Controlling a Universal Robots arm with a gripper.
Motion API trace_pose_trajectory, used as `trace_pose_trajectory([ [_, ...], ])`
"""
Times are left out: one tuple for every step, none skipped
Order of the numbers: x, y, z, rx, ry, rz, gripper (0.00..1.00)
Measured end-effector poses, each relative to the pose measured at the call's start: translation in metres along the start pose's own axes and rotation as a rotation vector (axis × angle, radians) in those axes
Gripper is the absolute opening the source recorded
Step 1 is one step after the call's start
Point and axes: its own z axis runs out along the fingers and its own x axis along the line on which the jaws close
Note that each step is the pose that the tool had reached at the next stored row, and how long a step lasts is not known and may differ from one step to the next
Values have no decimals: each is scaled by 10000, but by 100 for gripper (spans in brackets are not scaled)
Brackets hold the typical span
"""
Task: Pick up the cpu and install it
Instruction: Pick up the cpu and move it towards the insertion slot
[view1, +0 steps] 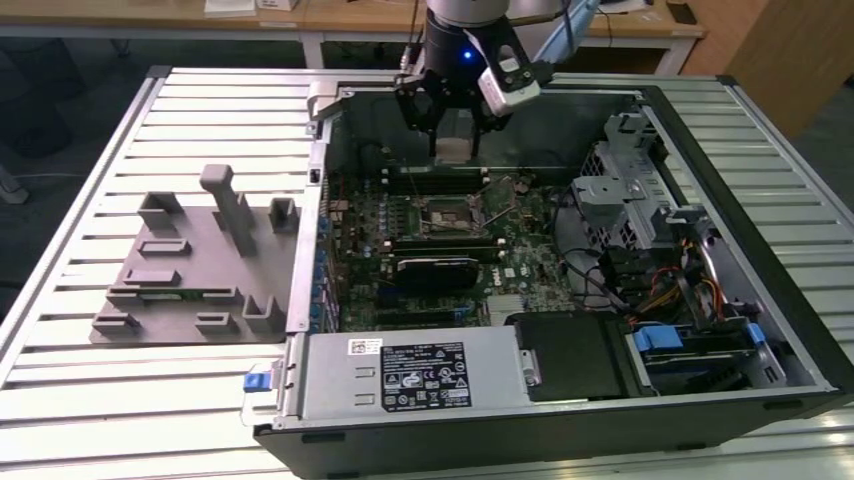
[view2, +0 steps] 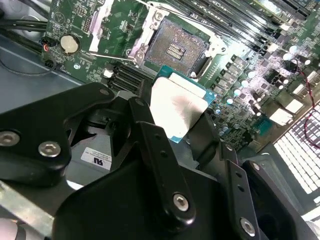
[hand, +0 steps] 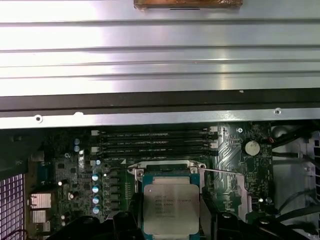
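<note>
The cpu (hand: 170, 207) is a thin square chip with a pale silver metal top, faint print and a teal-green rim. In both wrist views its metal face (view2: 176, 107) shows. The gripper (view2: 175, 122) clamps it by two opposite edges, clear above the motherboard, just beside the open socket (view2: 175, 50).

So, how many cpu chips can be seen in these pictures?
1. The cpu is held between the fingers, above the open motherboard socket. More could be hidden inside the case.
</note>
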Motion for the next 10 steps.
trace_pose_trajectory([
  [0, 3, 11, 0, 0, 0, 54],
  [-2, 16, 52, 0, 0, 0, 54],
  [-3, 19, 63, 0, 0, 0, 54],
  [-3, 22, 74, 0, 0, 0, 54],
  [-4, 29, 97, 0, 0, 1, 54],
  [-4, 33, 109, 0, -1, 0, 54],
  [-5, 36, 120, -1, 0, 0, 54],
  [-5, 38, 125, 1, 1, 0, 54],
  [-5, 38, 123, 2, 1, 0, 54],
  [-5, 38, 117, 2, 1, 0, 54],
])
